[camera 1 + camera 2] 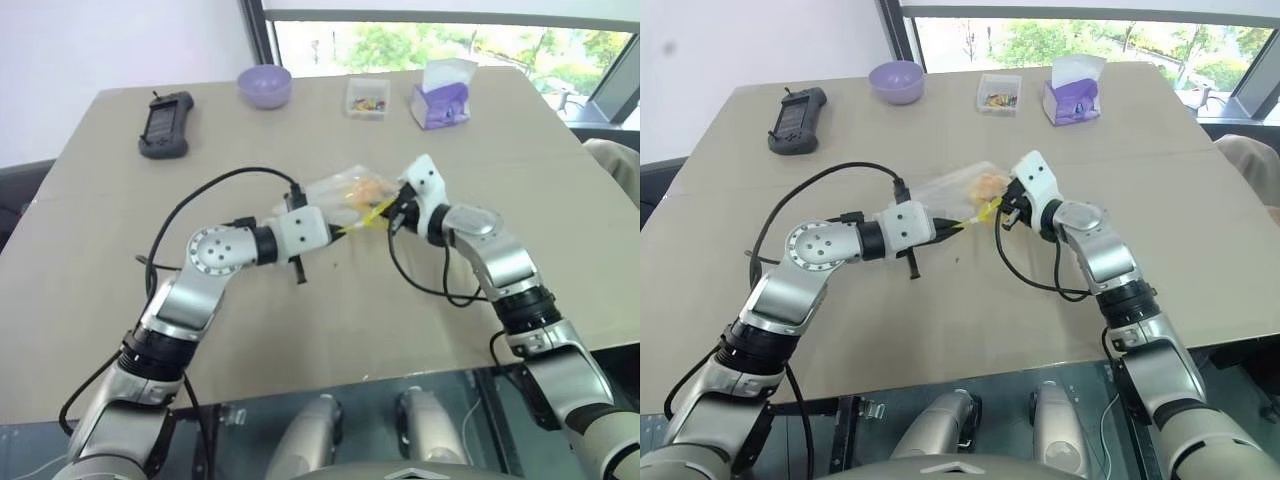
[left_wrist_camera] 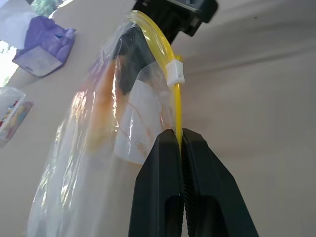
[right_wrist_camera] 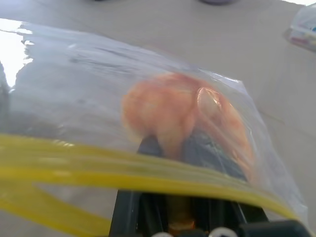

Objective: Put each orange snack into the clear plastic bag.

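**Eng A:** Left wrist view first: left gripper (image 2: 180,140) is clamped tight on the yellow sealing strip (image 2: 177,101) of the clear plastic bag (image 2: 94,163). Fingers (image 2: 160,187) pressed together, strip pinched between the tips. White slider tab (image 2: 175,72) sits on the strip just past the fingertips.

**Eng B:** And the right one?

**Eng A:** Right gripper (image 1: 392,215) is at the other end of the same strip, facing the left one across the bag mouth. Right wrist view shows its fingers (image 3: 148,148) poking up behind the strip, inside or against the bag film, narrow gap between them. Orange snack (image 3: 182,118) sits right at those tips. Can't tell if it's actually pinched or just resting against them.

**Eng B:** So snack is in the bag?

**Eng A:** Looks so. It's seen through the film in both wrist views, and in the left eye view it's an orange blob (image 1: 366,189) inside the bag body, between the two grippers and slightly beyond them.

**Eng B:** Bag position?

**Eng A:** Mid-table (image 1: 300,330), mouth edge lifted between the grippers, rest of the bag trailing away toward the far side.

**Eng B:** Surroundings?

**Eng A:** Far edge: black handheld device (image 1: 165,124) far left, purple bowl (image 1: 264,85), small clear box of coloured bits (image 1: 367,97), purple tissue box (image 1: 441,94). All well apart from the bag.
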{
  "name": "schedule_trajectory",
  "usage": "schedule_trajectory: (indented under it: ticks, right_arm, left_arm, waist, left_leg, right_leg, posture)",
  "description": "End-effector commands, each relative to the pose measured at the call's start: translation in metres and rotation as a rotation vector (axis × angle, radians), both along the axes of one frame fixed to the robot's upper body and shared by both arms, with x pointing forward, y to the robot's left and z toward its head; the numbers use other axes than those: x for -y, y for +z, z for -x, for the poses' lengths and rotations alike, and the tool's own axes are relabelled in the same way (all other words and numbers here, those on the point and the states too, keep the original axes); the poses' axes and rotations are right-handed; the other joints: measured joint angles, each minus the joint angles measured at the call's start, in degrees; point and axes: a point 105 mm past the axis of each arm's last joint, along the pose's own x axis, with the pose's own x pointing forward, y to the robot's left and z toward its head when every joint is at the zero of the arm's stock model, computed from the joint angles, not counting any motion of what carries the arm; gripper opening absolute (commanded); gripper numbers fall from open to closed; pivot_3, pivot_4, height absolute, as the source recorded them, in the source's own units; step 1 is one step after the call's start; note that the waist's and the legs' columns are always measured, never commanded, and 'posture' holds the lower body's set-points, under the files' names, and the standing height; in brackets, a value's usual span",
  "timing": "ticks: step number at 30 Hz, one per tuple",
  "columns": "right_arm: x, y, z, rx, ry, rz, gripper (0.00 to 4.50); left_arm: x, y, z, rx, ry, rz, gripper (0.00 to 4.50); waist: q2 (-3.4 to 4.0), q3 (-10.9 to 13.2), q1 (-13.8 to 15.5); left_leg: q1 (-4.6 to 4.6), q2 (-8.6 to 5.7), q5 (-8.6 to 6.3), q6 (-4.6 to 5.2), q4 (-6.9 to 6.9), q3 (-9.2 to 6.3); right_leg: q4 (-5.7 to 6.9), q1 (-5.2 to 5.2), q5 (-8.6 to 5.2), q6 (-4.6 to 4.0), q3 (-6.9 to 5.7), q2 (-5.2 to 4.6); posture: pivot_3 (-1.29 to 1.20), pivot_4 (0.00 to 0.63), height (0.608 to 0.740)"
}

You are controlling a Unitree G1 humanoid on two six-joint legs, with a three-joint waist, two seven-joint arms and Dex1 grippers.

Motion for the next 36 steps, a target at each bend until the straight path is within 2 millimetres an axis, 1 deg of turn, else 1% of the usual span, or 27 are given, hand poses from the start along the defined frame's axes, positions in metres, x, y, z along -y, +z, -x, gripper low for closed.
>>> schedule_trajectory:
  ticks: [1,3,6,7,9,11,15,18,21,24,28,32,34,36]
  right_arm:
    - [-0.004,0.023,-0.006,-0.023,-0.026,-0.157,0.56]
    - [-0.007,0.02,-0.009,-0.033,-0.045,-0.173,0.56]
    - [-0.011,0.012,-0.008,0.006,-0.03,-0.098,0.56]
    - [-0.012,0.012,-0.009,0.014,-0.031,-0.093,1.17]
    - [-0.01,0.014,-0.01,0.056,-0.033,-0.051,1.87]
    - [-0.004,0.017,-0.011,0.116,-0.05,-0.003,2.76]
    - [0.007,0.024,-0.001,0.19,0.002,0.044,2.76]
    - [0.016,0.031,0.01,0.245,0.048,0.071,2.76]
    - [0.025,0.034,0.016,0.271,0.051,0.082,2.76]
    - [0.033,0.032,0.02,0.268,0.024,0.067,2.76]
    - [0.047,0.033,0.025,0.408,0.0,0.221,2.76]
    - [0.059,0.029,0.032,0.464,0.015,0.348,2.76]
    - [0.066,0.02,0.034,0.486,0.032,0.451,2.76]
    - [0.07,0.014,0.029,0.486,0.01,0.484,2.76]
  left_arm:
    - [-0.001,0.006,0.002,0.044,-0.02,-0.009,0.0]
    - [-0.001,0.008,0.002,0.046,-0.012,0.015,0.0]
    - [-0.004,0.013,-0.001,0.029,0.033,0.077,0.0]
    - [-0.005,0.015,-0.002,0.019,0.054,0.107,0.0]
    - [-0.009,0.018,-0.007,0.007,0.101,0.144,0.0]
    - [-0.014,0.022,-0.014,-0.008,0.159,0.182,0.0]
    - [-0.026,0.026,-0.027,-0.027,0.261,0.222,0.0]
    - [-0.031,0.028,-0.033,-0.035,0.296,0.249,0.0]
    - [-0.032,0.029,-0.036,-0.043,0.305,0.268,0.0]
    - [-0.03,0.034,-0.037,-0.051,0.299,0.298,0.0]
    - [-0.03,0.039,-0.038,-0.056,0.294,0.317,0.0]
    - [-0.032,0.041,-0.039,-0.052,0.297,0.309,0.0]
    - [-0.033,0.041,-0.038,-0.052,0.296,0.308,0.0]
    - [-0.032,0.041,-0.038,-0.052,0.29,0.305,0.0]
  waist:
    - [0.0,0.0,0.1]
    - [0.0,0.0,0.1]
    - [0.0,0.0,0.2]
    - [0.0,0.0,0.2]
    - [0.01,0.0,0.1]
    - [0.0,0.0,0.1]
    - [0.0,0.0,0.2]
    - [0.0,0.0,0.2]
    - [0.0,0.0,0.1]
    - [0.0,0.0,0.2]
    - [-0.01,0.0,0.5]
    - [-0.01,0.0,0.5]
    - [-0.01,0.0,0.4]
    - [-0.02,0.0,0.4]
  left_leg:
    - [0.0,0.01,0.0,0.0,0.0,0.0]
    - [0.0,0.01,0.0,0.0,0.0,0.0]
    - [0.0,0.0,0.0,0.0,0.01,0.0]
    - [0.0,0.0,0.0,0.0,0.01,0.0]
    - [0.0,0.0,0.0,0.0,0.01,0.0]
    - [0.0,0.0,0.0,0.0,0.01,0.0]
    - [0.0,-0.01,0.0,0.0,0.03,0.0]
    - [-0.01,-0.01,0.0,0.0,0.03,0.0]
    - [-0.01,0.0,0.0,0.0,0.03,0.0]
    - [0.01,0.01,0.0,0.0,0.03,-0.01]
    - [-0.03,-0.01,0.0,0.0,0.06,-0.01]
    - [-0.02,-0.02,0.0,0.0,0.06,0.0]
    - [-0.02,-0.02,0.0,0.0,0.06,0.01]
    - [-0.02,-0.02,0.0,0.0,0.06,0.01]
  right_leg:
    - [0.0,0.0,0.0,0.0,0.0,0.01]
    - [0.0,0.0,0.01,-0.01,-0.01,0.01]
    - [-0.01,0.01,0.01,-0.02,0.0,0.01]
    - [-0.01,0.01,0.01,-0.02,-0.01,0.0]
    - [0.0,0.0,0.01,-0.02,-0.02,0.01]
    - [0.0,0.0,0.01,-0.02,-0.03,0.01]
    - [0.0,0.0,0.01,-0.01,-0.03,0.01]
    - [0.0,0.01,0.01,-0.01,-0.04,0.01]
    - [-0.01,0.01,0.01,-0.01,-0.04,0.01]
    - [0.01,0.01,0.01,-0.01,-0.05,0.01]
    - [-0.01,0.02,0.02,0.0,-0.05,-0.01]
    - [-0.02,0.03,0.02,0.01,-0.05,-0.01]
    - [-0.01,0.02,0.02,0.01,-0.04,0.0]
    - [-0.01,0.03,0.02,0.01,-0.04,0.0]
  posture:
    - [0.0,0.15,0.74]
    - [0.0,0.15,0.74]
    - [0.0,0.15,0.74]
    - [0.0,0.15,0.74]
    - [0.0,0.15,0.74]
    - [0.0,0.15,0.74]
    - [0.0,0.15,0.74]
    - [0.0,0.15,0.74]
    - [0.0,0.15,0.74]
    - [0.0,0.15,0.74]
    - [0.0,0.15,0.74]
    - [0.0,0.15,0.74]
    - [0.0,0.15,0.74]
    - [0.0,0.15,0.74]
